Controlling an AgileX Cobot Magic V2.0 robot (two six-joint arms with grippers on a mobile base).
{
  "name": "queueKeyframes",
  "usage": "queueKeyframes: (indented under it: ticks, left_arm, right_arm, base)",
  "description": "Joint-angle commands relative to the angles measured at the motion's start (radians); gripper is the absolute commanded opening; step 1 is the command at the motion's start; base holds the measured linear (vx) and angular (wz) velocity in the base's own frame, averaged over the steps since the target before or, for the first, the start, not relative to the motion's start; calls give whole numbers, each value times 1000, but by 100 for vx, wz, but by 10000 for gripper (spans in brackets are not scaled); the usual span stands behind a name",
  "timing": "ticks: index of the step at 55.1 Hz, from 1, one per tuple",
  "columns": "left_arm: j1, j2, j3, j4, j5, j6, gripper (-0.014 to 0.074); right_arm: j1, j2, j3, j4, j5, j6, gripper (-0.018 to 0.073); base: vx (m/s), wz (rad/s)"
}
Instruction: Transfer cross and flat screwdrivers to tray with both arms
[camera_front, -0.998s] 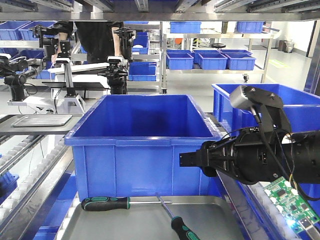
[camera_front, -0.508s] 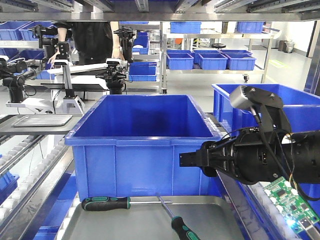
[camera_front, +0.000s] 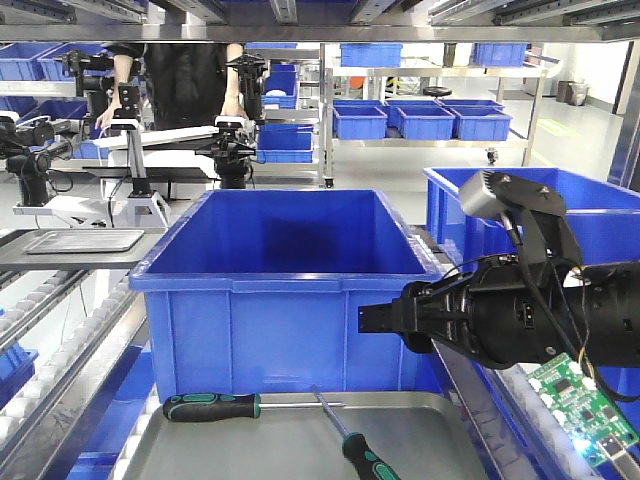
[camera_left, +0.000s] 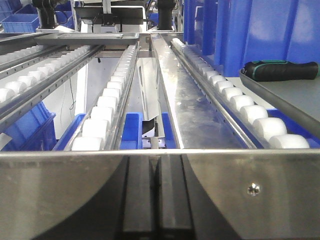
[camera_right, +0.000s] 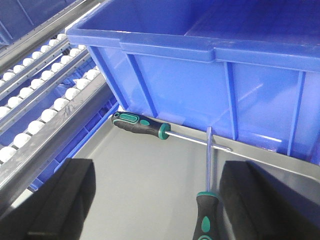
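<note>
2 screwdrivers (camera_right: 142, 126) in tray (camera_right: 135, 190), crate (camera_right: 210, 60) behind

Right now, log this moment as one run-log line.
screwdrivers: both in tray, shafts crossing | right gripper: open above tray, empty | left gripper: shut, empty, beside tray | blue crate: behind tray

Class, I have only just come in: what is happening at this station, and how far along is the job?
Both screwdrivers already lie in the tray, in front of the blue crate. One screwdriver lies along the crate wall; the second screwdriver points toward it, and their shafts cross. The right gripper hovers above the tray, open and holding nothing. The left gripper is shut and empty, low beside the roller conveyor. Nothing is being gripped right now.
</note>
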Motion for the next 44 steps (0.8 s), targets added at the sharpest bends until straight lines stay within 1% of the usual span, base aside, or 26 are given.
queueKeyframes:
  ticks: [1,11,15,18,23,29,33,36,41,44]
  left_arm:
    - [0,-4,-24,-7,-74,-9,-6]
    - [0,-4,-24,-7,-74,-9,-6]
    - [0,-4,-24,-7,-74,-9,-6]
    - [0,-4,-24,-7,-74,-9,-6]
    - [0,-4,-24,-7,-74,-9,-6]
    - [-1,-4,-24,-7,-74,-9,-6]
    - [-1,-4,-24,-7,-74,-9,-6]
    - [-1,-4,-24,-7,-74,-9,-6]
    - [-1,-4,-24,-7,-74,-9,-6]
    - [-1,-4,-24,-7,-74,-9,-6]
  right_arm:
    - [-3,-29,-37,24,-63,-5,586]
    - [-3,-29,-37,22,-58,-8,585]
    - [-18,-50,-34,-33,-37,-12,572]
    - [-38,-96,-8,-47,-13,-2,548]
    - [-54,-210,85,-77,-49,17,496]
    - [-65,-362,246,-176,-152,48,410]
    - [-79,-485,364,-276,-218,93,327]
    - [-90,-558,449,-347,-265,146,271]
    - [-135,-695,598,-460,-339,246,136]
    - [-171,-774,684,-510,-365,274,64]
  base:
    - [0,0]
    - [0,0]
    - [0,0]
    - [0,0]
    - [0,0]
    - [0,0]
    - [0,0]
    - [0,0]
    - [0,0]
    - [0,0]
